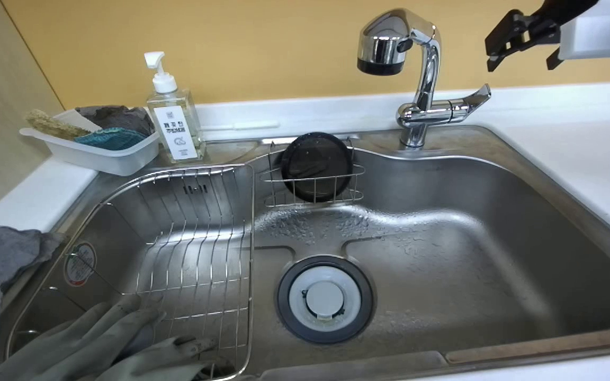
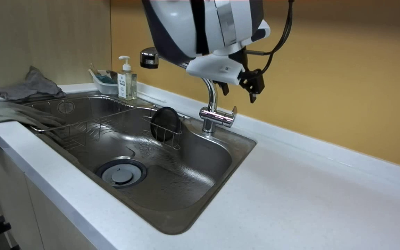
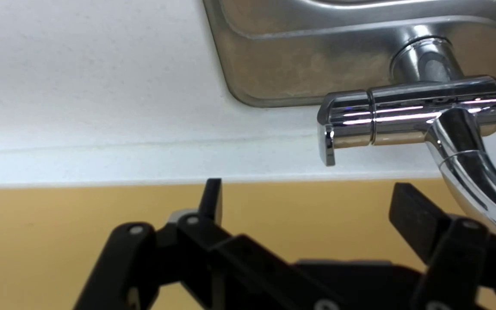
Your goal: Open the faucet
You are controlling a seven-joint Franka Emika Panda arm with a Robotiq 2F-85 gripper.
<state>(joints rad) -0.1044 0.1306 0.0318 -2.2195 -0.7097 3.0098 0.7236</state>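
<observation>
1. Wall is plain orange-yellow, at 2 o'clock in an exterior view.
2. Panel, pale wood grain, stands at 10 o'clock and meets the wall at a seam.
3. Counter is white, broad at 4 o'clock; a low ledge runs along the wall's foot.
4. Cabinet, beige, sits at 8 o'clock under the counter.
5. The wall's top is dimly lit at 1 o'clock.
</observation>
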